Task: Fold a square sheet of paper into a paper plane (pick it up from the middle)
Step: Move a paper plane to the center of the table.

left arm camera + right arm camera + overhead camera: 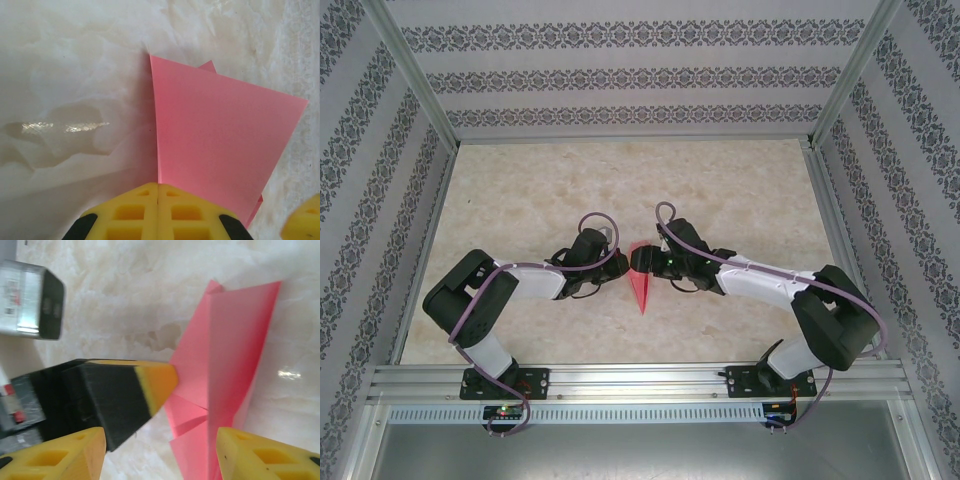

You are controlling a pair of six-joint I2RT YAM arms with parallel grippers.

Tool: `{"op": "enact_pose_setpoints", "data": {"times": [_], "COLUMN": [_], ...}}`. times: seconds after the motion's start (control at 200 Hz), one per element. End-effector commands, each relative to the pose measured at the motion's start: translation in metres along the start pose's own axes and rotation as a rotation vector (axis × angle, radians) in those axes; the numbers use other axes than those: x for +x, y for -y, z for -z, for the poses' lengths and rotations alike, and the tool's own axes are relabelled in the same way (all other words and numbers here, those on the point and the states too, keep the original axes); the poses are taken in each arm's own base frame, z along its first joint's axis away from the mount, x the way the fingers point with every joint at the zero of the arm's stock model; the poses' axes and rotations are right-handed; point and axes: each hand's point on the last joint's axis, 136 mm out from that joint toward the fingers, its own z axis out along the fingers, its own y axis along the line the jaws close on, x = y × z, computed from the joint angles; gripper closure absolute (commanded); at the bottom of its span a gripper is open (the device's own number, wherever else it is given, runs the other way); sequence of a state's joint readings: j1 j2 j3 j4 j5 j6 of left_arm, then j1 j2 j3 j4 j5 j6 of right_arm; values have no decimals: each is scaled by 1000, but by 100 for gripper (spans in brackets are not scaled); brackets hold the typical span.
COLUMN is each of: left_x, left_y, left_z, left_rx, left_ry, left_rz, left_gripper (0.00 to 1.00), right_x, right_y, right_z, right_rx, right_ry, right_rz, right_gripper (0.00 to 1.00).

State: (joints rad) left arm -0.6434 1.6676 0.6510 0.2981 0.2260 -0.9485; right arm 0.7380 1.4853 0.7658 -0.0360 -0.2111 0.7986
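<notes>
- The table (520,200) is a pale, marbled surface. All the work sits near its middle, a little toward your side.
- Your two arms reach in from either side and meet nose to nose there.
- The paper plane (640,283) lies between them as a slim pink dart, its point aimed back toward the arm bases. The wrist cameras show it in layers, with smaller flaps peeking out behind one broad panel. That panel seems to lift off the table rather than lie flat.
- Your left gripper (158,192) has its fingers pressed together. They are clamped on the plane where its straight left edge runs into the seam between them.
- Your right gripper (160,435) has its jaws apart. One finger stands on each side of the paper, and I cannot tell whether either is touching it.
- By the shape, you are late in the folding. The nose is already made, and what remains looks like setting a wing or the centre crease.
- The left grip serves as the anchor, so the next move falls to the right gripper. It should close on the loose layers near the crease, squarely and without dragging.
- Thin paper buckles easily, so keep the left clamp firm and press along the fold line, not across it.
</notes>
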Motion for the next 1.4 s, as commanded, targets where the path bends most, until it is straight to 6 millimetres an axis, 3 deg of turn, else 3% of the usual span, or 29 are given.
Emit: {"op": "enact_pose_setpoints", "data": {"times": [0.0,0.235,0.445,0.649,1.079,1.399], "left_x": [-9,-10,-9,-9,-7,-7], "left_y": [3,1,-6,-10,-13,-13], "left_z": [3,5,6,4,0,0], "left_rx": [6,-3,-27,-34,-46,-44], "left_ry": [31,38,46,43,29,27], "left_rz": [2,2,6,12,17,17], "left_gripper": [100,100,100,100,100,100], "right_x": [-6,4,7,13,27,39], "right_y": [-14,7,31,40,33,17], "right_z": [1,-17,-16,-18,-21,-19], "right_rx": [-22,48,155,191,153,52], "right_ry": [4,-41,-40,-63,-115,-141], "right_rz": [28,-16,-22,1,37,-16], "right_gripper": [40,40,40,40,36,41]}}
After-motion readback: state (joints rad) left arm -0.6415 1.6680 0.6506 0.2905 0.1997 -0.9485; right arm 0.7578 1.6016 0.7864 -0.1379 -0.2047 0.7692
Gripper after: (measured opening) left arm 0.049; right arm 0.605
